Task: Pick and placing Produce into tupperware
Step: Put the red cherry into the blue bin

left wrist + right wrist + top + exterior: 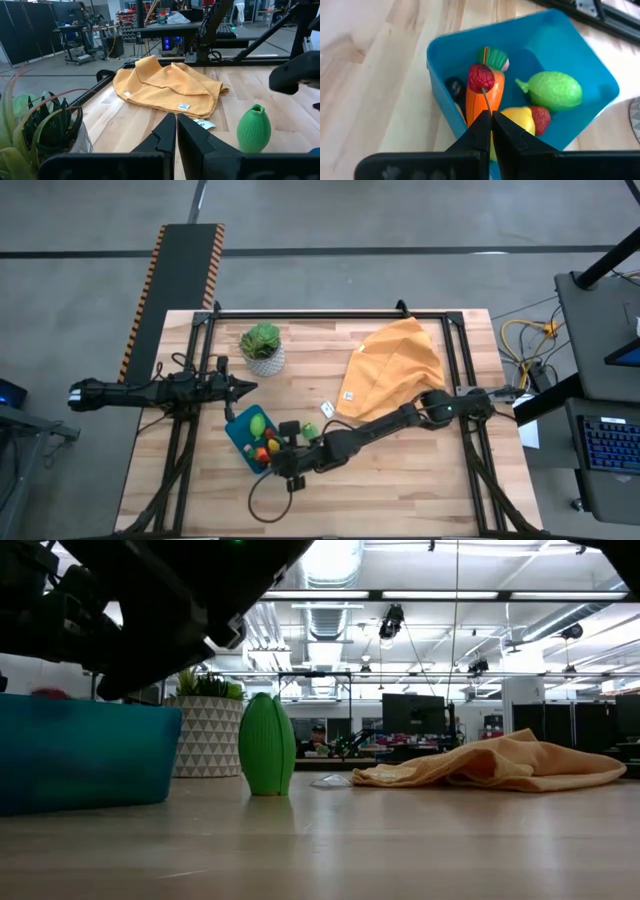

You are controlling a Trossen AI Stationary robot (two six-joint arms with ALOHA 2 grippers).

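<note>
Above the tupperware [470,55], right pincer [488,125] closed on a red fruit's [480,77] stem; carrot [482,100], green [555,90] and yellow [517,120] produce inside. Beyond: left pincer [176,131] closed, empty, near the potted plant [262,347].

Bright overhead ceiling lights, soft shadows
</note>
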